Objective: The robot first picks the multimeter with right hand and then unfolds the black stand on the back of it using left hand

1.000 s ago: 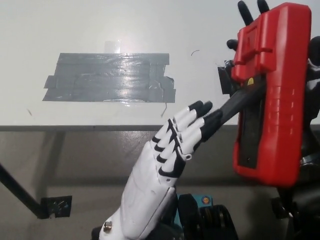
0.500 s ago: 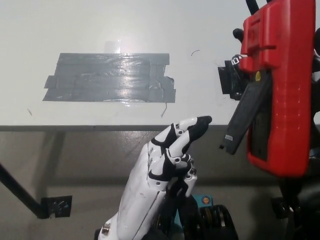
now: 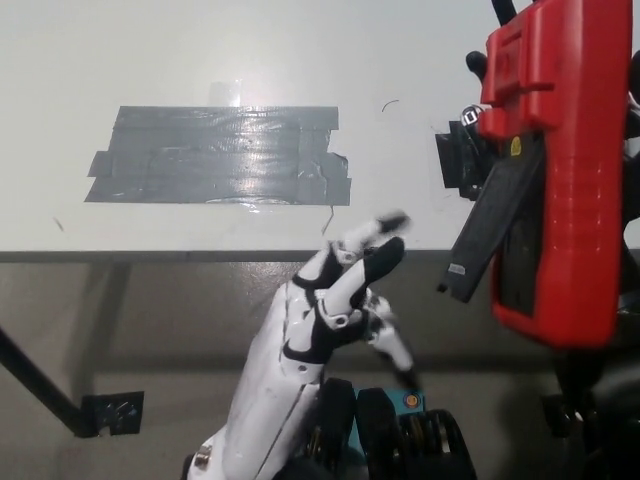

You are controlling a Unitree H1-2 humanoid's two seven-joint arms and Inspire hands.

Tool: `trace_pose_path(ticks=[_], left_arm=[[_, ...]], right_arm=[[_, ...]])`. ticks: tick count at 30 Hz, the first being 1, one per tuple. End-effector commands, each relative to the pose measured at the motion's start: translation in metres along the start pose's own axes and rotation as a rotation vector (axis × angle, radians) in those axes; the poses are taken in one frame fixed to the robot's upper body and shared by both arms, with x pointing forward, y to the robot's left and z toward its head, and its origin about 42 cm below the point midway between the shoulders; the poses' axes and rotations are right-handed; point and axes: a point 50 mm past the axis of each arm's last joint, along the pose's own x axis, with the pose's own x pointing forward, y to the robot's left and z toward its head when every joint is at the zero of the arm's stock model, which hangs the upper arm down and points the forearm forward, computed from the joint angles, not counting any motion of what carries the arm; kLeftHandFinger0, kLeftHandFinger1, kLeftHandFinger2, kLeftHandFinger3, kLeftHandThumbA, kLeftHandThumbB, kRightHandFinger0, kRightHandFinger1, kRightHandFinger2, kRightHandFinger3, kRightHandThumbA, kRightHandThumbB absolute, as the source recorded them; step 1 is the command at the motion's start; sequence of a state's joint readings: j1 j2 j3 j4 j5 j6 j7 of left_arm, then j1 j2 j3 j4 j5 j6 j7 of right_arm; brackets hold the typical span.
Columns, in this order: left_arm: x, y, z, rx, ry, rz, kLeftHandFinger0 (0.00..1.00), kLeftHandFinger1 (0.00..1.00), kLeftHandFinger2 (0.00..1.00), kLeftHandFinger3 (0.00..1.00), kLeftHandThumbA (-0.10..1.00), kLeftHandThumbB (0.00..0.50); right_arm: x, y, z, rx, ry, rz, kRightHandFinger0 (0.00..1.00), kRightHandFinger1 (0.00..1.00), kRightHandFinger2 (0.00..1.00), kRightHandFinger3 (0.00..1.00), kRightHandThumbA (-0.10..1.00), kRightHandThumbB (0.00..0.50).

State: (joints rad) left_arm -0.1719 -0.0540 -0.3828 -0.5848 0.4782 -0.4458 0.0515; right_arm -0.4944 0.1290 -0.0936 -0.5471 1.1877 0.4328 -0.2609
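The red multimeter (image 3: pixel 565 170) is held upright at the right edge of the head view, its back facing me. My black right hand (image 3: pixel 480 110) is shut on it from behind; only fingertips and a bit of the hand show past its edges. The black stand (image 3: pixel 490 225) is swung out from the back, hanging down and to the left. My white left hand (image 3: pixel 335 300) hovers at lower centre, left of the stand and apart from it, fingers partly curled and holding nothing.
The white table (image 3: pixel 180 50) fills the upper part, with a grey duct-tape patch (image 3: pixel 220 155) on it. Its front edge runs across the middle. Below lie the floor, a black table leg (image 3: pixel 40 385) and a small black tag (image 3: pixel 112 412).
My left hand has let go of the stand and risen a little, its fingers opening. The stand has dropped to hang more steeply. The multimeter has shifted slightly right and up.
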Motion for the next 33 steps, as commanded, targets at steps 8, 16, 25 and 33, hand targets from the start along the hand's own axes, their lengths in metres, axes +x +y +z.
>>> trace_pose_path(ticks=[8,16,25,33], left_arm=[[-0.009,-0.011,0.016,0.214,0.002,0.083,1.00,1.00,1.00,1.00,1.00,0.331],[-0.023,-0.022,0.015,0.229,0.047,0.001,1.00,1.00,1.00,1.00,1.00,0.358],[-0.025,-0.027,0.017,0.243,0.042,-0.068,1.00,1.00,1.00,1.00,1.00,0.379],[-0.018,-0.032,0.015,0.200,0.000,-0.043,1.00,1.00,1.00,1.00,1.00,0.380]], right_arm=[[-0.010,0.040,-0.011,0.109,-0.171,-0.087,0.00,0.35,0.82,0.95,-0.10,0.063],[-0.016,0.050,-0.018,0.145,-0.196,-0.128,0.00,0.39,0.80,1.00,-0.10,0.006],[-0.015,0.054,-0.021,0.150,-0.217,-0.142,0.00,0.45,0.81,1.00,-0.10,0.000],[-0.011,0.055,-0.026,0.150,-0.203,-0.180,0.00,0.41,0.74,1.00,-0.10,0.031]])
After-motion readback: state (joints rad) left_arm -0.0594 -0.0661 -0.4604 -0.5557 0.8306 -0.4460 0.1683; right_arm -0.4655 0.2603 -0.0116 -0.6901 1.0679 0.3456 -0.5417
